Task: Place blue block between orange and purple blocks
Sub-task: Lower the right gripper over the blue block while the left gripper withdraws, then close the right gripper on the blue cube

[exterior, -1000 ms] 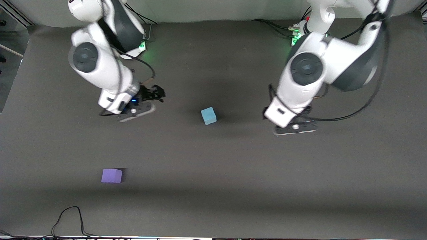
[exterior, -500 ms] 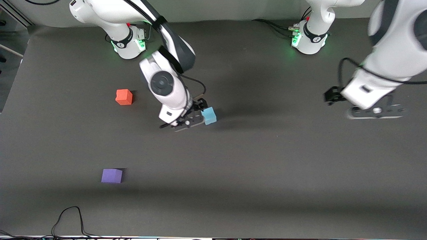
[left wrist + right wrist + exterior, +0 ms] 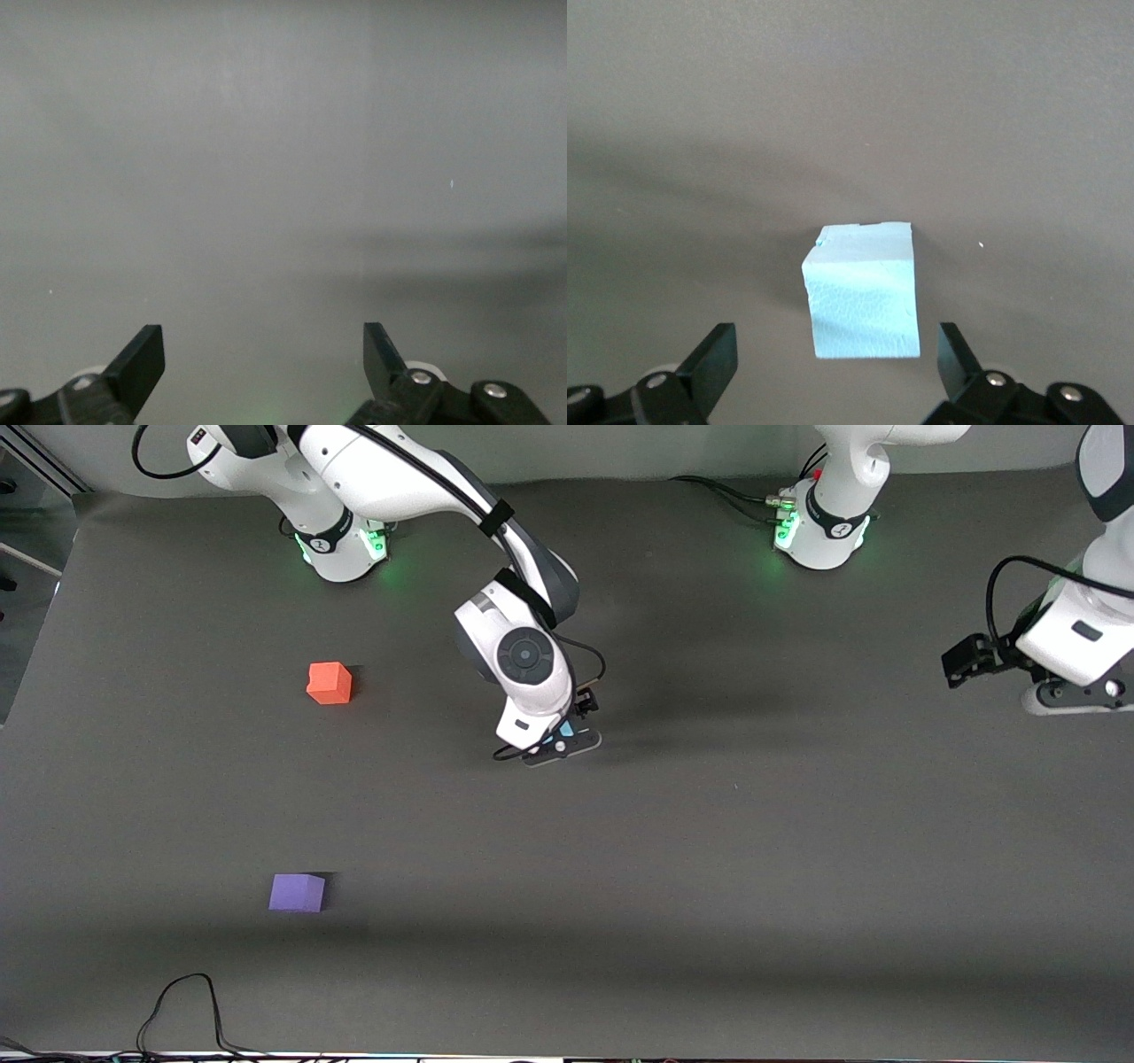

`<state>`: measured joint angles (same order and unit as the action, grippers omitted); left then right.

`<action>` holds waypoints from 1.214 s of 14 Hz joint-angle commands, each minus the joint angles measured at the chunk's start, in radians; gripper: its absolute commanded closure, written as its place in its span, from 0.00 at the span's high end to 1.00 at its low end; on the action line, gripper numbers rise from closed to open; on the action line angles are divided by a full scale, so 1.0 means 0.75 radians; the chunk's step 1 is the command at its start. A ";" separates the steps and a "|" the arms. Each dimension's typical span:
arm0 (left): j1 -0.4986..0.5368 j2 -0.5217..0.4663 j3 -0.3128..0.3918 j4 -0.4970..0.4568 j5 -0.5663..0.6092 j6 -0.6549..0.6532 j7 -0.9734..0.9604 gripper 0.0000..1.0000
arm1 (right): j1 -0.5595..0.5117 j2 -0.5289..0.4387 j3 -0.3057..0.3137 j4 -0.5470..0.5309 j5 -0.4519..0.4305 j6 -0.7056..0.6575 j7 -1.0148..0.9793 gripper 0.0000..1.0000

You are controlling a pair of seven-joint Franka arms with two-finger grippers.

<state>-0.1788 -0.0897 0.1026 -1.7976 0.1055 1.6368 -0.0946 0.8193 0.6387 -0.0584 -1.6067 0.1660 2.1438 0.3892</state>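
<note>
The blue block (image 3: 862, 292) sits on the dark table, below the open fingers of my right gripper (image 3: 834, 335) without being touched. In the front view my right gripper (image 3: 560, 744) is low over mid-table and hides nearly all of that block. The orange block (image 3: 330, 683) lies toward the right arm's end of the table. The purple block (image 3: 297, 893) lies nearer to the front camera than the orange one. My left gripper (image 3: 1072, 695) hangs at the left arm's end of the table, open and empty over bare table (image 3: 261, 332).
The two arm bases (image 3: 341, 549) (image 3: 819, 531) stand along the table's edge farthest from the front camera. A black cable (image 3: 190, 1001) loops on the table edge nearest that camera, close to the purple block.
My right arm swung from over the orange block, uncovering it, to the blue block and now hovers above it. My left arm pulled away from mid-table toward its own end.
</note>
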 commanded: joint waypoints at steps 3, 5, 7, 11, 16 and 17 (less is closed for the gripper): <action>-0.028 -0.059 0.017 -0.066 0.005 0.022 0.020 1.00 | 0.016 0.048 -0.018 0.025 -0.098 0.013 0.021 1.00; 0.070 0.017 -0.036 0.038 -0.004 -0.045 0.052 1.00 | 0.016 0.054 -0.016 0.023 -0.107 0.017 0.025 1.00; 0.229 0.093 -0.183 0.155 -0.004 -0.098 0.055 1.00 | 0.016 0.071 -0.016 0.013 -0.107 0.058 0.023 1.00; 0.053 0.115 -0.011 0.202 0.003 -0.100 0.059 1.00 | 0.055 0.114 -0.016 -0.009 -0.097 0.128 0.041 1.00; -0.015 0.138 0.082 0.219 0.000 -0.106 0.059 1.00 | 0.057 0.130 -0.016 -0.024 -0.094 0.126 0.027 0.68; -0.011 0.138 0.080 0.219 0.000 -0.106 0.059 1.00 | 0.051 0.128 -0.018 -0.022 -0.092 0.124 0.025 0.56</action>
<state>-0.1733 -0.0065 0.1450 -1.6658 0.1055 1.5824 -0.0689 0.8537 0.7402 -0.0630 -1.6137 0.1002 2.2250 0.3934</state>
